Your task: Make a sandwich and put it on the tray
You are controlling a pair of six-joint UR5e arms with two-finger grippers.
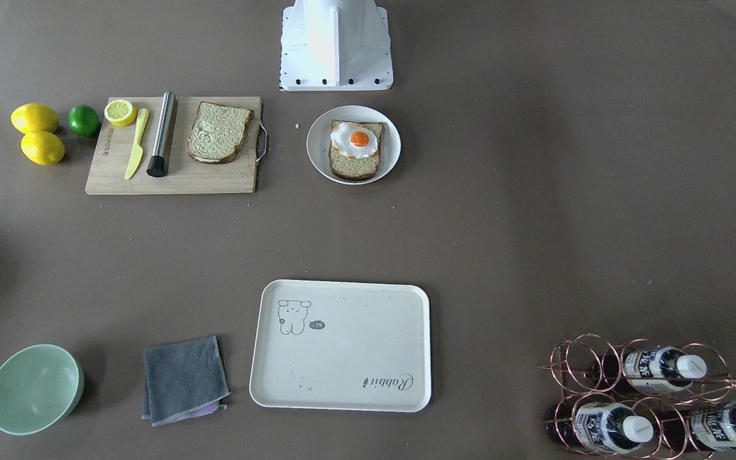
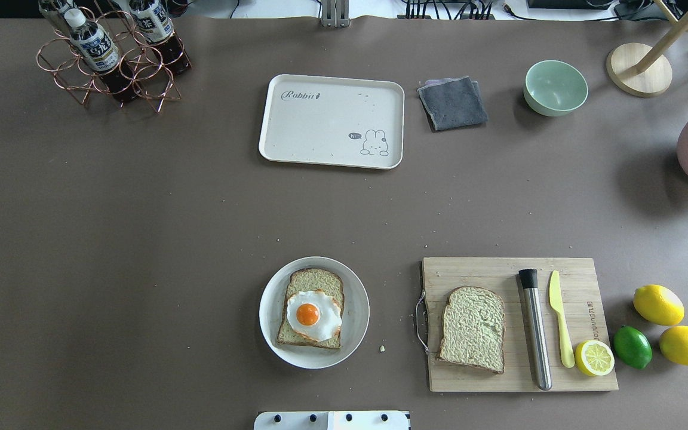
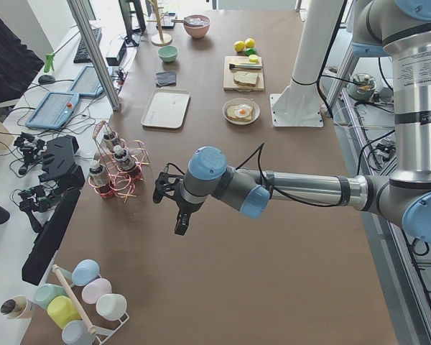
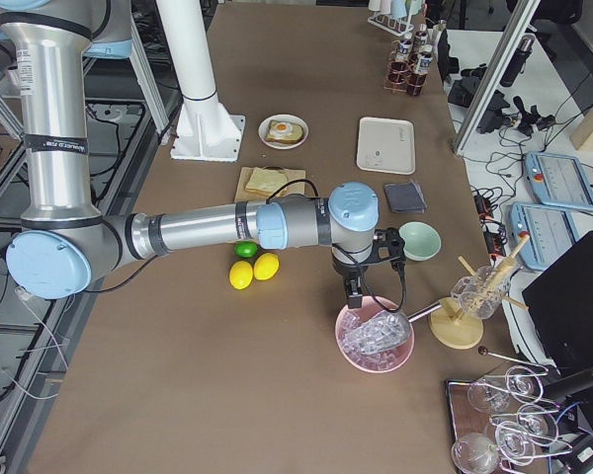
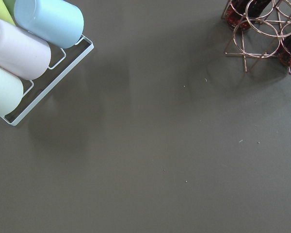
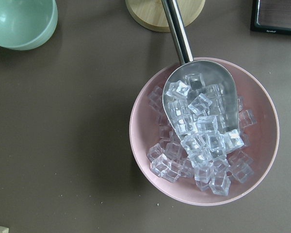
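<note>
Sitting on the plate (image 1: 315,152), the sandwich (image 1: 355,163) is half built; left hand (image 3: 178,219) and right hand (image 4: 355,290) are open

Egg (image 2: 308,315) on bread (image 2: 315,282) on plate (image 2: 357,325), cutting board (image 2: 469,270) beside, tray (image 2: 320,128) beyond.

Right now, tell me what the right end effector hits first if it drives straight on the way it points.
Most likely the ice cubes in the pink bowl beneath the right end effector, possibly the metal scoop first; depth is unclear.
</note>
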